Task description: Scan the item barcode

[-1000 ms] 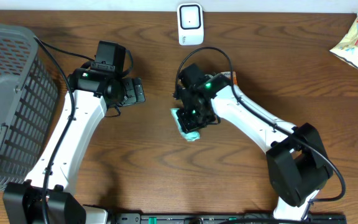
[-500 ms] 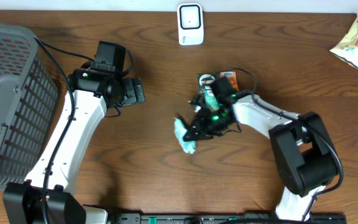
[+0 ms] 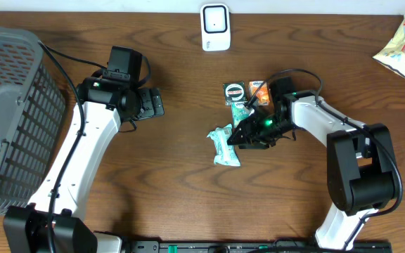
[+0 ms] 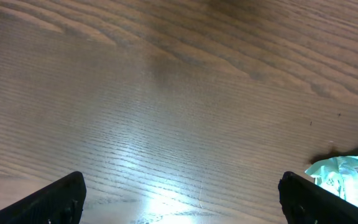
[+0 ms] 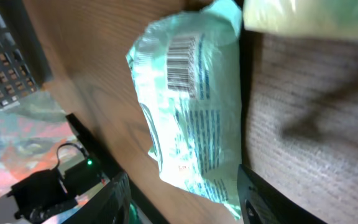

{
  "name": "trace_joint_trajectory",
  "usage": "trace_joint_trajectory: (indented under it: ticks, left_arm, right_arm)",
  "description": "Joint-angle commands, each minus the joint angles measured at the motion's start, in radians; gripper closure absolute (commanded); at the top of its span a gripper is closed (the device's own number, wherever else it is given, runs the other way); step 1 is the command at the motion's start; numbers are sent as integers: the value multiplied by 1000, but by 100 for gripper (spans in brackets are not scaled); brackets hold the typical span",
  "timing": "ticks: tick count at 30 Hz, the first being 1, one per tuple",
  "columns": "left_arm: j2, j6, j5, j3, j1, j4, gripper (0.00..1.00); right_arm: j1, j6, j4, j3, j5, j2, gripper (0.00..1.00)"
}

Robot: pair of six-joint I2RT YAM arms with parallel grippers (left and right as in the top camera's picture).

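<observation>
Right end effector [image 3: 236,139], fingers apart, straddles the green packet [image 3: 223,146].

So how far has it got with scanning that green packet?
Hard to call anything done. The teal packet lies on the table, barcode showing, its end between the open fingers of the right hand, so at best the pickup is in hand. Still left: bringing it to the white scanner at the table's far edge, which it is well short of. The left hand hangs open, holding nothing.
</observation>
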Motion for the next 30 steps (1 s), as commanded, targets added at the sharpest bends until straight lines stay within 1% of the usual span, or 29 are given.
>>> trace_joint_trajectory:
  ticks: [1,3,7,10,13,15,17,19,20,25,30]
  left_arm:
    - [2,6,-13,5,5,-6,2]
    - [2,6,-13,5,5,-6,2]
    - [2,6,-13,5,5,-6,2]
    - [2,6,-13,5,5,-6,2]
    - [2,6,-13,5,5,-6,2]
    - [2,6,-13,5,5,-5,2]
    - [2,6,-13,5,5,-6,2]
    - [2,6,-13,5,5,-6,2]
    - [2,6,-13,5,5,-6,2]
    - [2,6,-13,5,5,-6,2]
    - [2,6,-13,5,5,-6,2]
  right_arm:
    - [16,-44,-2,15,56,10,49]
    - [30,-32,-5,15,112,10,49]
    - [64,36,-5,12,211,13,54]
    - [89,36,-4,8,211,19,55]
    - [109,36,-1,0,211,27,60]
    - [124,35,6,-8,210,33,66]
    - [136,35,25,-18,211,36,79]
    - [144,35,39,-19,210,35,96]
    - [146,35,45,-19,210,35,99]
    - [146,35,40,18,210,22,99]
    - [146,-17,0,111,211,-39,99]
